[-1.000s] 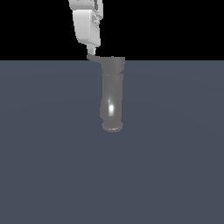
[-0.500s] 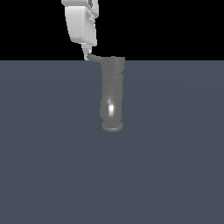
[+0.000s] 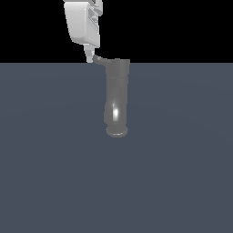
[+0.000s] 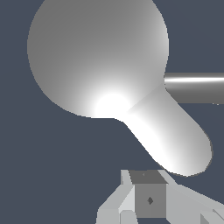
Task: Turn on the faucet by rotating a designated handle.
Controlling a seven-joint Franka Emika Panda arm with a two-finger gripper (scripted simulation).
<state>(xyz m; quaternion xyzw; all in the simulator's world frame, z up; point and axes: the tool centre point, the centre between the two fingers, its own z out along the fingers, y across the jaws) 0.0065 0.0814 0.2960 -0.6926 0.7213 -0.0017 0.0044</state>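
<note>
- Gripper (image 3: 90, 58): white, upper body cut off by the exterior view's top edge; whether its fingers are apart or together cannot be told in either view.
- Fingertip (image 4: 148, 199): only one pad face shows clearly in the wrist view, just beside the handle's rounded end.
- Handle (image 3: 101, 60): short grey lever projecting toward the exterior view's left from the cap; the gripper's tip sits at its end.
- Faucet (image 3: 117, 98): upright grey column, flared base on the dark blue-grey surface (image 3: 182, 182).
- Spout (image 4: 194, 87): cut off at the wrist view's edge.

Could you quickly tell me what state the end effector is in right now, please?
End effector: cannot tell if open or closed; it is at the handle tip, holding nothing visibly.
</note>
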